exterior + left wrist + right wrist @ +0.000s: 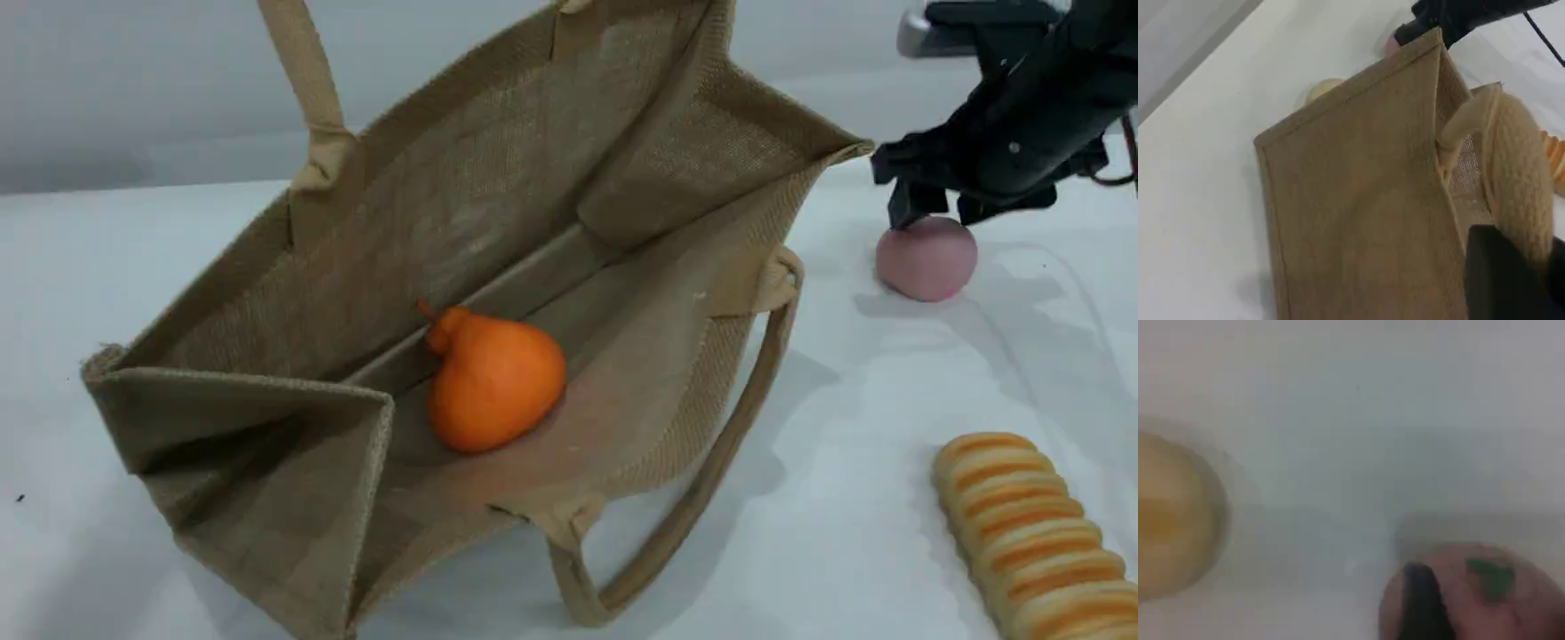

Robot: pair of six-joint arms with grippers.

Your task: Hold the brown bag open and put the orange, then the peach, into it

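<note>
The brown bag (498, 178) lies tilted on its side with its mouth wide open toward the camera. One beige handle (307, 80) runs up past the top edge. In the left wrist view that padded handle (1511, 167) ends at my left gripper's dark fingertip (1505, 280), which is shut on it. The orange (493, 382) rests inside the bag on its lower wall. The peach (926, 260) sits on the table right of the bag. My right gripper (938, 213) is open, its fingers straddling the peach's top. A dark fingertip (1421, 603) shows against the peach (1485, 600).
A long orange-and-cream ribbed loaf (1031, 533) lies at the front right. A pale yellow flat disc (1171, 513) sits near the peach, behind the bag (1325, 88). The bag's other handle (702, 480) loops out onto the white table (889, 427).
</note>
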